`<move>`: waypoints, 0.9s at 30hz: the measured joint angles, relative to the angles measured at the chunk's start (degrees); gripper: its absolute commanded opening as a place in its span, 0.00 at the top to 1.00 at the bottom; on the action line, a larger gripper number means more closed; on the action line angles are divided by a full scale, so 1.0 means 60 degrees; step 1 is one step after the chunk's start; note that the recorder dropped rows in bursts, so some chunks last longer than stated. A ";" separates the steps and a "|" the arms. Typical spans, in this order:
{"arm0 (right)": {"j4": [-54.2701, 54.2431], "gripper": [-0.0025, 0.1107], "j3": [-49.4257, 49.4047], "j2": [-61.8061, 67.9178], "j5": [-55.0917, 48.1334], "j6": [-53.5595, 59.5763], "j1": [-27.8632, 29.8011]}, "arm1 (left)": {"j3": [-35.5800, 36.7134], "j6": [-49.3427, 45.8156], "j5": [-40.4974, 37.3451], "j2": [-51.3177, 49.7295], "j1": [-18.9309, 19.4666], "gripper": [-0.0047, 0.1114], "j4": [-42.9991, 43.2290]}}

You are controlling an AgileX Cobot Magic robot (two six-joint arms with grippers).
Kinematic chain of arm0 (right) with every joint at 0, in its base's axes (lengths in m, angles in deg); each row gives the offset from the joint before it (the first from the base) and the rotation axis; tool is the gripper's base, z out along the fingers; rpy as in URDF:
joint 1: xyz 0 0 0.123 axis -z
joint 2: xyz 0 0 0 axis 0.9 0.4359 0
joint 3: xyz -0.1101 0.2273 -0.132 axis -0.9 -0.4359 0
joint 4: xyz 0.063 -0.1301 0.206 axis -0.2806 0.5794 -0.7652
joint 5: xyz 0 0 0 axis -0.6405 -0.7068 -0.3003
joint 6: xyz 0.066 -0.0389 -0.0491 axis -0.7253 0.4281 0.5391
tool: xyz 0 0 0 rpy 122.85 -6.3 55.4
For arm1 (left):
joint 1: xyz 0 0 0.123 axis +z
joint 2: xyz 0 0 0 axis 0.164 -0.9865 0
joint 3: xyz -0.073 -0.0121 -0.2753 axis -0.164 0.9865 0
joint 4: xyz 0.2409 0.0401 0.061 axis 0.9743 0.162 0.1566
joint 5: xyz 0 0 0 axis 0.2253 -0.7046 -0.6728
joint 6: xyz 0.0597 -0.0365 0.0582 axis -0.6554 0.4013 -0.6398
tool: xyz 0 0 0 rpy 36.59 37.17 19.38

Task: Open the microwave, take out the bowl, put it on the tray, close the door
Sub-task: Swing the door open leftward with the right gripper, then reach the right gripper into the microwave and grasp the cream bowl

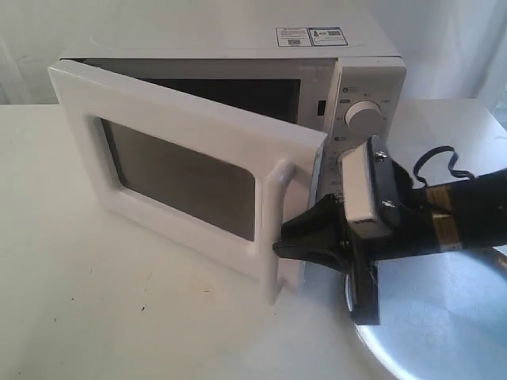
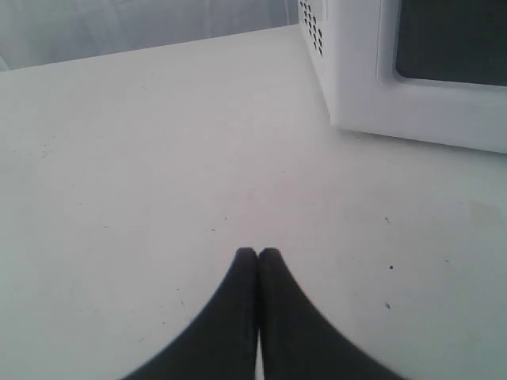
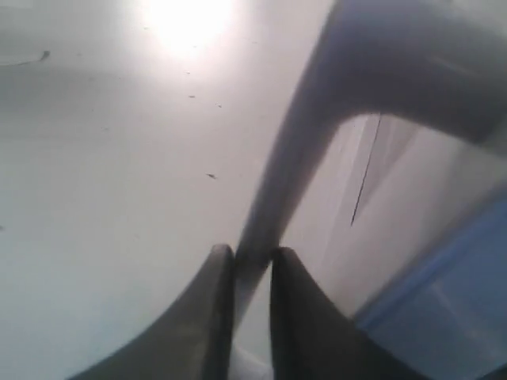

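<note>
The white microwave (image 1: 238, 47) stands at the back of the table with its door (image 1: 79, 142) swung partly open from the left hinge. My right gripper (image 1: 289, 245) reaches in from the right and is shut on the door's vertical white handle (image 1: 279, 229). In the right wrist view the handle (image 3: 293, 150) runs between the two dark fingers of my right gripper (image 3: 252, 255). The silver tray (image 1: 444, 317) lies under the right arm. My left gripper (image 2: 258, 253) is shut and empty over the table, left of the microwave (image 2: 313, 32). The bowl is hidden.
The white table (image 1: 119, 317) spreads out in front of and left of the door. A black cable (image 1: 444, 158) loops beside the microwave's dial panel (image 1: 363, 115). The tray runs past the front right edge of the exterior view.
</note>
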 measured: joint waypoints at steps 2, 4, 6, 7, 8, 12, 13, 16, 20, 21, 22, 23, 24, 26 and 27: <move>0.0217 0.98 -0.0269 -0.0901 0.0862 -0.0060 0.0000 | 0.0000 0.0000 0.0000 0.0000 0.0000 0.96 0.0000; 0.0513 0.98 -0.0539 -0.1684 0.1402 -0.0324 -0.0044 | 0.0000 0.0000 0.0000 0.0000 0.0000 0.96 0.0000; 0.0764 0.98 -0.0858 -0.2484 0.1531 -0.0822 -0.0046 | 0.0000 0.0000 0.0000 0.0000 0.0000 0.96 0.0000; 0.0809 0.98 -0.0995 -0.2803 0.1479 -0.1022 -0.0046 | 0.0000 0.0000 0.0000 0.0000 0.0000 0.96 0.0000; 0.0827 0.98 -0.1114 -0.3217 0.1347 -0.1240 -0.0046 | 0.0000 0.0000 0.0000 0.0000 0.0000 0.96 0.0000; 0.0285 0.98 -0.1455 -0.4531 -0.0379 -0.1886 -0.0046 | 0.0000 0.0000 0.0000 0.0000 0.0000 0.96 0.0000; -0.0143 0.98 -0.1531 -0.4649 -0.0853 -0.1995 -0.0046 | 0.0000 0.0000 0.0000 0.0000 0.0000 0.96 0.0000; -0.1537 0.98 -0.1667 -0.4573 -0.1970 -0.1940 -0.0046 | 0.0000 0.0000 0.0000 0.0000 0.0000 0.96 0.0000; -0.4717 0.98 -0.1689 -0.2748 -0.1818 -0.0001 -0.0046 | 0.0000 0.0000 0.0000 0.0000 0.0000 0.96 0.0000; -0.4996 0.98 -0.1662 -0.2334 -0.1646 0.0142 -0.0046 | 0.0000 0.0000 0.0000 0.0000 0.0000 0.96 0.0000; -0.5122 0.98 -0.1507 -0.1526 -0.1444 0.0318 -0.0184 | 0.0000 0.0000 0.0000 0.0000 0.0000 0.96 0.0000; -0.5119 0.98 -0.1348 -0.1144 -0.1410 0.0537 -0.0416 | 0.0000 0.0000 0.0000 0.0000 0.0000 0.96 0.0000; -0.5261 0.98 -0.1044 -0.0526 -0.1567 0.1030 -0.0895 | 0.0000 0.0000 0.0000 0.0000 0.0000 0.96 0.0000; -0.6116 0.98 -0.0101 0.0310 -0.2784 0.1690 -0.1657 | 0.0000 0.0000 -0.0029 0.0000 0.0000 0.96 0.0016; -0.6749 0.98 0.0618 0.0824 -0.3716 0.2070 -0.2008 | 0.0000 0.0000 -0.0029 0.0000 0.0000 0.96 0.0016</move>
